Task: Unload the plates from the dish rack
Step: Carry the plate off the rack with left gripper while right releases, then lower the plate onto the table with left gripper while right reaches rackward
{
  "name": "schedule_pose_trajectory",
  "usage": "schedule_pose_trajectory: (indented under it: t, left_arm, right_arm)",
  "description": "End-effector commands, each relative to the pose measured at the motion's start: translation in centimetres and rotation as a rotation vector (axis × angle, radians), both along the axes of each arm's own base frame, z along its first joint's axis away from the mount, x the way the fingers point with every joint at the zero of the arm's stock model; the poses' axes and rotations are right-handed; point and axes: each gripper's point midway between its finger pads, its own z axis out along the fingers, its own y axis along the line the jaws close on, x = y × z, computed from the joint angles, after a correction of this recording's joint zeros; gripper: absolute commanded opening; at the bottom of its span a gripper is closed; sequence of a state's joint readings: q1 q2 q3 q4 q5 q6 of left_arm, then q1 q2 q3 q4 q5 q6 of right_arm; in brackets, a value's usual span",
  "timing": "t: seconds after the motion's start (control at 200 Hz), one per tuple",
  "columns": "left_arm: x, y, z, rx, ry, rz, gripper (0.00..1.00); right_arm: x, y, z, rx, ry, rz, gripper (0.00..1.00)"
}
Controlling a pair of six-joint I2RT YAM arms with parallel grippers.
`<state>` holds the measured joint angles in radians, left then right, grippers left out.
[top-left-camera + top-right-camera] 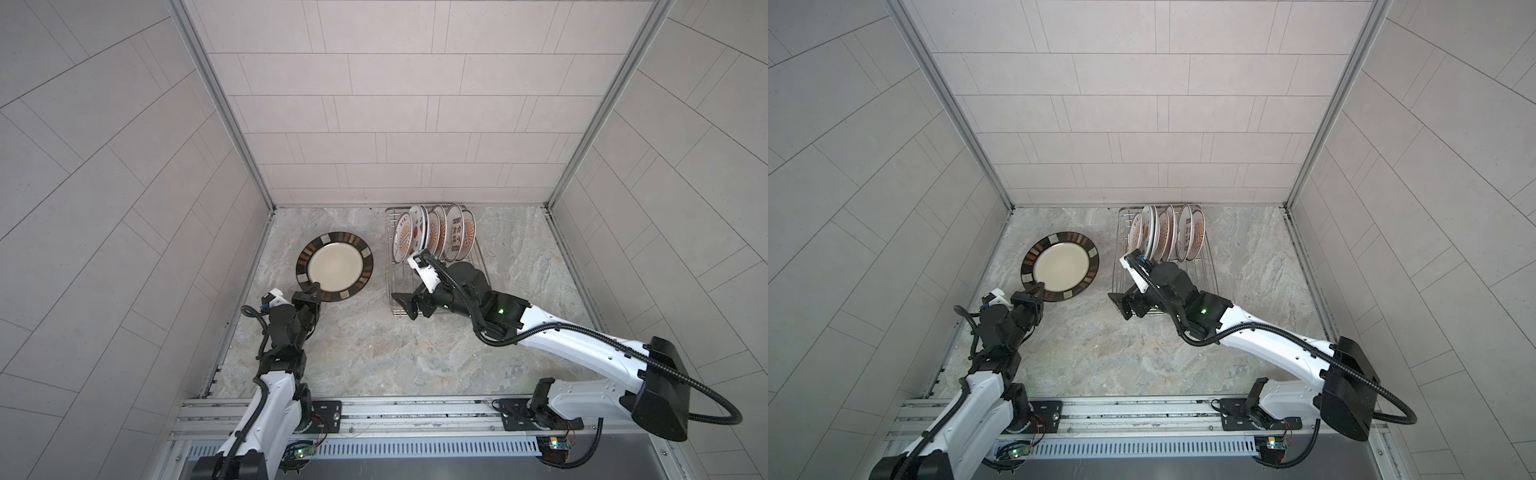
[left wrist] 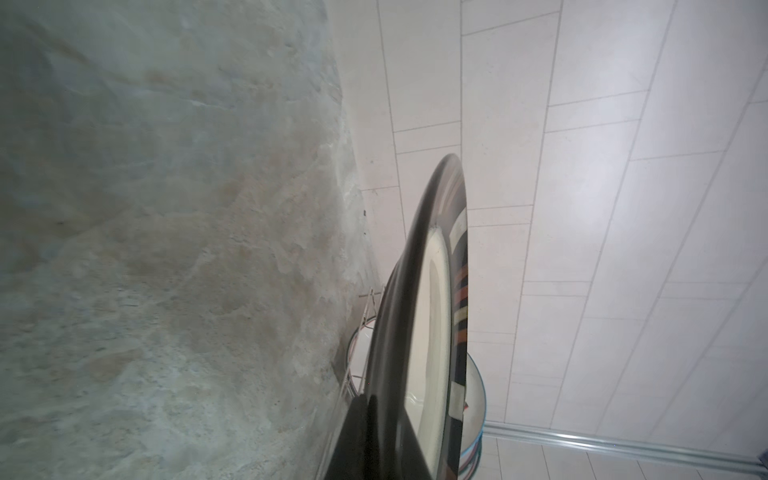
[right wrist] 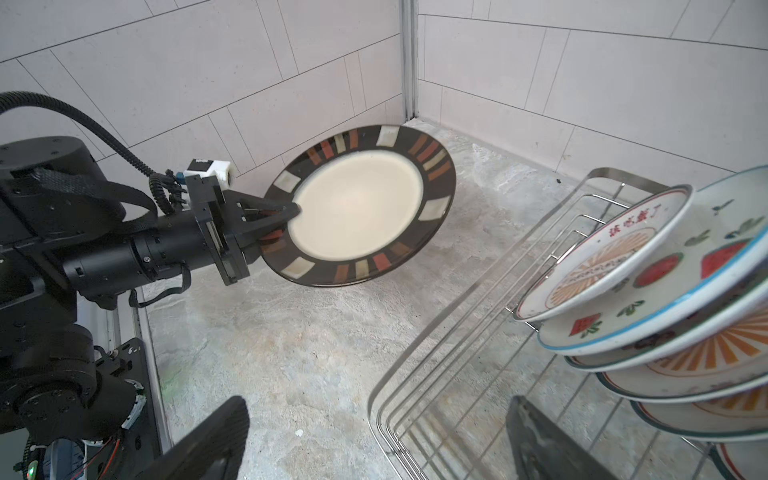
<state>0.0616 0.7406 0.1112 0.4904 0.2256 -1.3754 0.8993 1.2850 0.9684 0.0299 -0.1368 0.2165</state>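
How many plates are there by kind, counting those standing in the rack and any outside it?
white patterned plates, standing in the dish rack: 7, as far as their overlap lets me count
dark-rimmed cream plate, clamped at its rim by the left pincer: 1
Total: 8 plates

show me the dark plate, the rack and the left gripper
dark plate (image 3: 357,208), right wrist view, cream centre
rack (image 3: 611,170), right wrist view, far rim bar
left gripper (image 3: 286,218), right wrist view, where it clamps the plate's rim
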Motion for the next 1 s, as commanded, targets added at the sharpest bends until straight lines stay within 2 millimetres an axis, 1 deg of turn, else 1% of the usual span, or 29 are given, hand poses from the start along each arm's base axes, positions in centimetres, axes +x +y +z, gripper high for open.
schedule_pose_trajectory:
  t: [0.0, 0.2, 0.265, 0.275, 0.295, 0.395, 0.61, 0.701, 0.776, 0.846, 0.936, 0.996]
  left_arm:
    - [0.8, 1.2, 4.7, 0.005, -0.158, 0.056, 0.0]
    - [1.1, 2.2, 3.9, 0.037, -0.135, 0.102, 0.0]
    - [1.1, 2.8, 3.3, 0.057, -0.104, 0.136, 0.0]
    - [1.2, 2.9, 2.6, 0.06, -0.081, 0.14, 0.0]
    - [1.2, 3.2, 2.3, 0.068, -0.073, 0.154, 0.0]
    - [0.7, 4.9, 1.3, 0.1, -0.064, 0.243, 0.0]
    - [1.2, 5.5, 0.5, 0.14, -0.012, 0.26, 0.0]
    - [1.5, 6.2, -0.3, 0.128, 0.0, 0.284, 0.0]
    - [2.0, 6.3, -0.6, 0.116, -0.01, 0.28, 0.0]
    - [2.5, 6.4, -1.1, 0.114, 0.004, 0.28, 0.0]
    - [2.8, 6.6, -1.7, 0.115, 0.021, 0.289, 0.0]
    - [3.0, 6.8, -2.1, 0.116, 0.026, 0.297, 0.0]
  right_arm:
    - [0.9, 1.1, 0.6, -0.004, -0.019, -0.018, 0.98]
    - [3.0, 3.1, -0.6, -0.063, -0.022, -0.03, 0.98]
    - [3.4, 3.9, -1.2, -0.086, -0.004, -0.021, 0.99]
    - [3.5, 4.0, -1.5, -0.093, 0.001, -0.02, 0.98]
    - [3.6, 4.3, -1.7, -0.097, 0.009, -0.015, 0.98]
    - [3.9, 5.6, -2.7, -0.098, 0.041, 0.013, 0.99]
    - [4.7, 7.8, -4.4, -0.108, 0.085, 0.044, 0.98]
    - [4.5, 9.0, -4.9, -0.098, 0.093, 0.097, 0.97]
    - [4.2, 9.9, -5.3, -0.093, 0.109, 0.139, 0.97]
    - [4.6, 10.3, -5.9, -0.104, 0.117, 0.136, 0.97]
    - [5.4, 10.4, -6.7, -0.132, 0.113, 0.102, 0.96]
    - [5.5, 10.5, -7.0, -0.136, 0.108, 0.107, 0.96]
